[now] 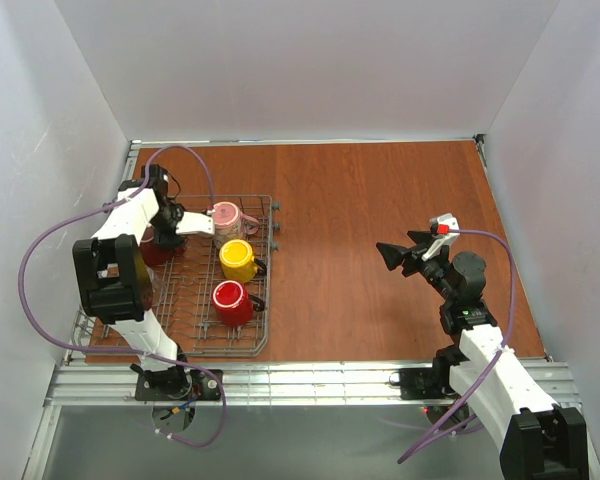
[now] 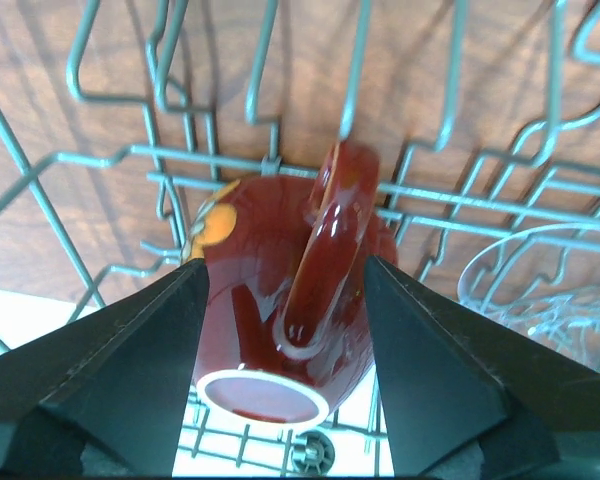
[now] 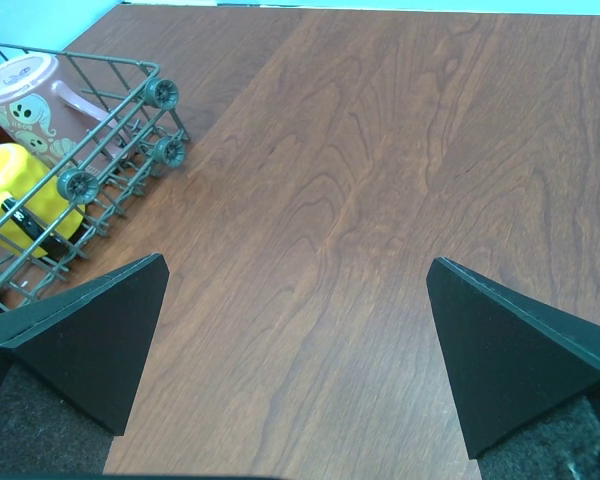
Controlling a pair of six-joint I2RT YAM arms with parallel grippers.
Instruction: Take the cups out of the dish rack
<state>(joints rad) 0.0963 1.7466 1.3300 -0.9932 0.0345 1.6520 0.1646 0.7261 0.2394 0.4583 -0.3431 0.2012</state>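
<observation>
While nothing had been lifted out yet, the layout was best read from overhead. The dish rack [image 1: 269,330] was parked on the left of the bench [image 1: 380,200], loaded with a pink mug [image 1: 226,215], a yellow mug [image 1: 238,260] and a bright red mug [image 1: 230,300]. A dark red mug [image 1: 152,250] was half hidden under the left arm. The left tool [image 1: 165,232] was dipped into the rack right at that one. The right tool [image 1: 400,252] was held over bare wood, well apart from everything.

From the left wrist, the dark red mug [image 2: 270,310] was seen lying among the prongs [image 2: 355,70], handle [image 2: 325,250] turned to the camera. The fingers [image 2: 130,370] were spread either side of its handle, in front of the body. Whether it was actually being pinched couldn't be told, tbh. A glass tumbler [image 2: 540,290] was lodged just beside it, so a squeeze on the handle (not the body) and a straight lift is probably what's wanted, or the prongs get snagged.

From the right wrist, the jaws were seen wide apart with nothing between them, and the rack corner was caught at the left edge.
</observation>
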